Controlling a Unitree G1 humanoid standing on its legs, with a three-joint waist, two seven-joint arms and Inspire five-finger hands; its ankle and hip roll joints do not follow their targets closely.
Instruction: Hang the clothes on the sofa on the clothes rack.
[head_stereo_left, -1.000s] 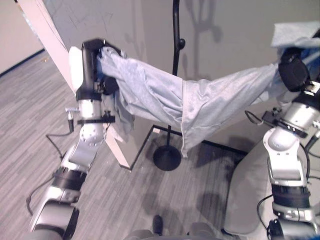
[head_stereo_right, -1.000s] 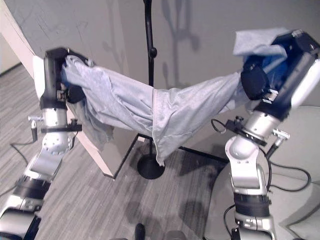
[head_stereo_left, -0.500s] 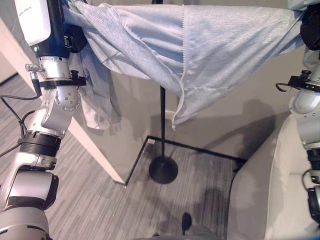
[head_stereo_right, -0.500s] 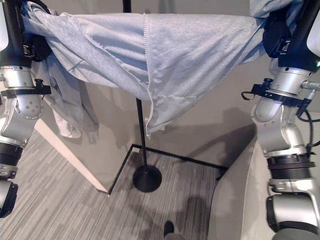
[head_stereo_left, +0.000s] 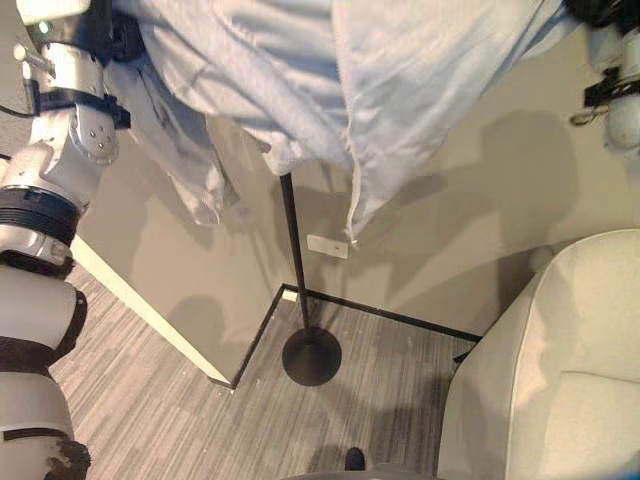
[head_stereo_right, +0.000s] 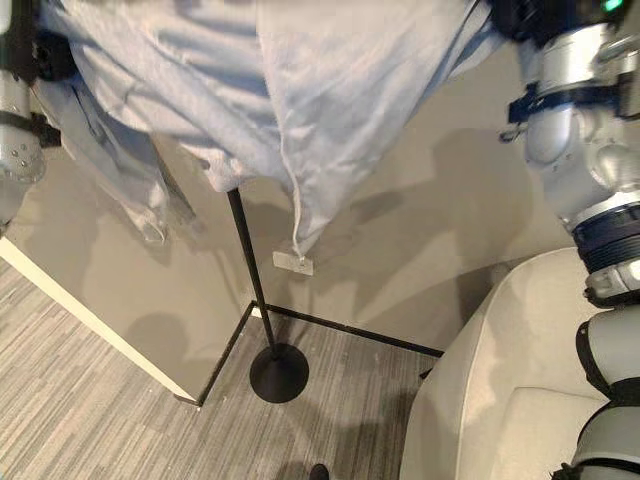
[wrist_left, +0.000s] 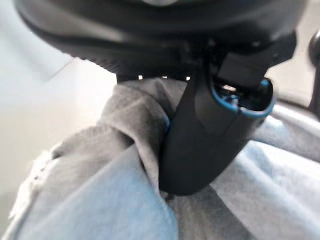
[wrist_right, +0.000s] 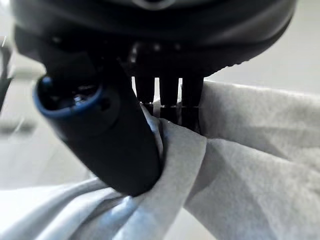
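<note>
Garment (head_stereo_left: 330, 80) sits higher than before, top of frame, held up in front of the rack pole (head_stereo_left: 293, 250); sofa (head_stereo_left: 560, 370) lower right. Wrist views: left robot hand (wrist_left: 215, 125) and right robot hand (wrist_right: 100, 130) each pinch its cloth.

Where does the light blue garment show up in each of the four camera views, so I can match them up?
Left eye view: light blue cloth garment spread across the top.
Right eye view: across the top, too.
Left wrist view: bunched beneath the left hand.
Right wrist view: pinched by the right hand.
Shared landmark: thin black pole of the clothes rack under the garment, in both eye views.
</note>
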